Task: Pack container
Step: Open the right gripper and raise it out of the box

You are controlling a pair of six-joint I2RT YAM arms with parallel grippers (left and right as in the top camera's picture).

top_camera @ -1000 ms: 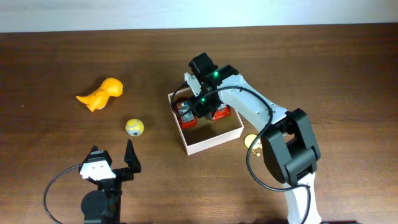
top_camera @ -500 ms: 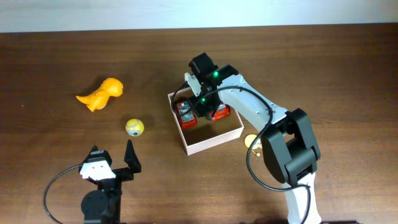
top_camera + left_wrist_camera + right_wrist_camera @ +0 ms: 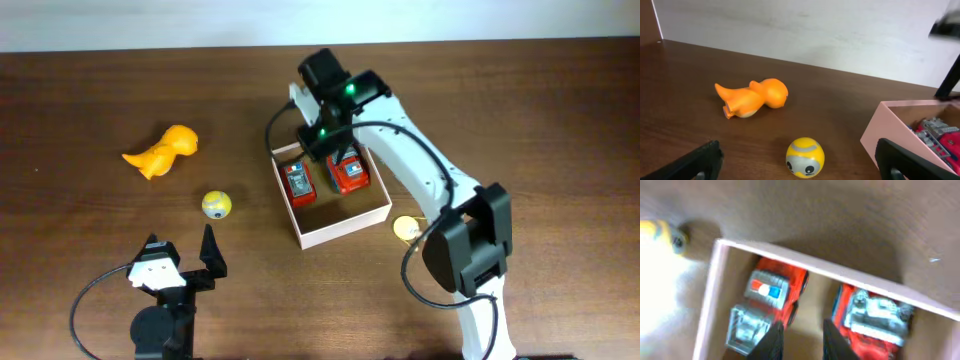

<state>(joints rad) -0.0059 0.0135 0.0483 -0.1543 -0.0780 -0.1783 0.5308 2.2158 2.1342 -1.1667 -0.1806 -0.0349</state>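
The container (image 3: 340, 233), a shallow white box with a tan inside, sits at the table's middle and holds two red toy trucks (image 3: 298, 182) (image 3: 348, 172). My right gripper (image 3: 322, 140) hovers over the box's far edge. In the right wrist view it (image 3: 802, 342) is open and empty above the gap between the trucks (image 3: 772, 297) (image 3: 875, 320). My left gripper (image 3: 182, 245) is open and empty near the front edge, with a yellow ball toy (image 3: 216, 205) just ahead of it. In the left wrist view the ball (image 3: 805, 158) sits between the fingers' line of sight, and the box (image 3: 890, 127) is at the right.
An orange dinosaur toy (image 3: 162, 152) lies on its side at the left, also in the left wrist view (image 3: 752, 97). A small yellow object (image 3: 405, 228) lies by the box's right corner. A blurred yellow toy (image 3: 660, 232) shows outside the box in the right wrist view.
My right gripper has risen and moved back from inside the box to its far edge, leaving the right red truck lying in the box. The left arm has not moved.
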